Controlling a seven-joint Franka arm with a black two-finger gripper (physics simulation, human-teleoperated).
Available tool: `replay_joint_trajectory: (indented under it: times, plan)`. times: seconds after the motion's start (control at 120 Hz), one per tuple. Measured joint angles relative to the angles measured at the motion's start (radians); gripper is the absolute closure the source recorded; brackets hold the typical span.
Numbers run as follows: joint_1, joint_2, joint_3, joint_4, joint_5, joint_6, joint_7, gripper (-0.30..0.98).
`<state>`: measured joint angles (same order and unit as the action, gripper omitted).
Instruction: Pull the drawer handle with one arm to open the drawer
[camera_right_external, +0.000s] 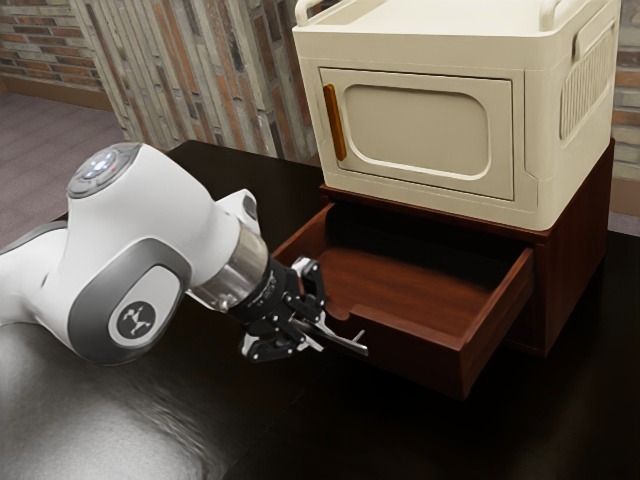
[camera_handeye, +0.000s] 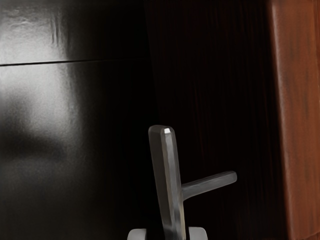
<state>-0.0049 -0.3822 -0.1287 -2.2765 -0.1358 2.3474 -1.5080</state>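
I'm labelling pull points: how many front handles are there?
2: an upright orange bar on the cream box's door, and a grey metal bar on the brown wooden drawer, at the black pincer.

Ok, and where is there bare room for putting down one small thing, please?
Inside the open drawer: bare floor between its walls. On the table: the glossy patch below the arm in the exterior view, and the dark patch between drawer front and that view's lower edge. Crowded: around the handle, where the tool sits.

open way down into drawer, handle jutting, cream cabinet behind
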Motion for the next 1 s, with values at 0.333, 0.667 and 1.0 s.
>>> replay_joint_trajectory:
  times: [0.333,0.667,1.0]
  plan:
    - [0.0,-0.027,0.005,0.0,-0.002,0.004,0.0,0.47]
    - [0.015,0.114,0.076,0.466,0.002,-0.357,0.002,0.17]
    - [0.059,0.328,0.093,0.764,0.013,-0.744,0.002,0.04]
